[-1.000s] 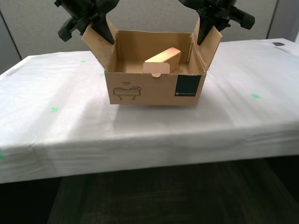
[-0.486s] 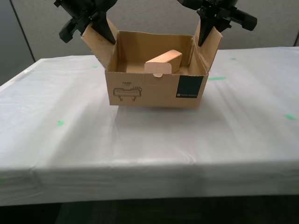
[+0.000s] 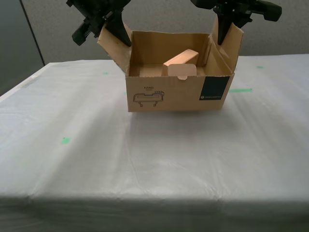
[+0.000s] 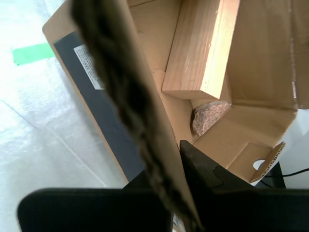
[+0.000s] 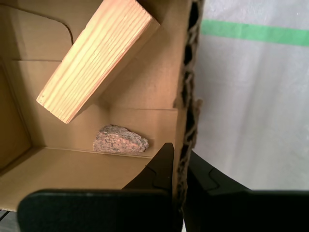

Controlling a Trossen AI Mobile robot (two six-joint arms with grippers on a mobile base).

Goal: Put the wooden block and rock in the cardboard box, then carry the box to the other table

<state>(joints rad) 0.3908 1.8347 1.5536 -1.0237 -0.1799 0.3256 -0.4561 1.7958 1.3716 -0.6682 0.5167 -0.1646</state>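
White wrinkled surface [image 3: 72, 159] with green tape marks has the cardboard box [image 3: 164, 94] over its middle, open top, labelled front facing the exterior camera; contact with the surface can't be told. The robot's first tool [image 5: 179, 162] and second tool [image 4: 166, 164] are each clamped tight on an upright side flap. Inside, the wooden block [image 3: 179, 59] lies tilted, long axis rising toward the exterior view's right, and the rock [image 5: 120, 140] sits on the box floor near the block's end.
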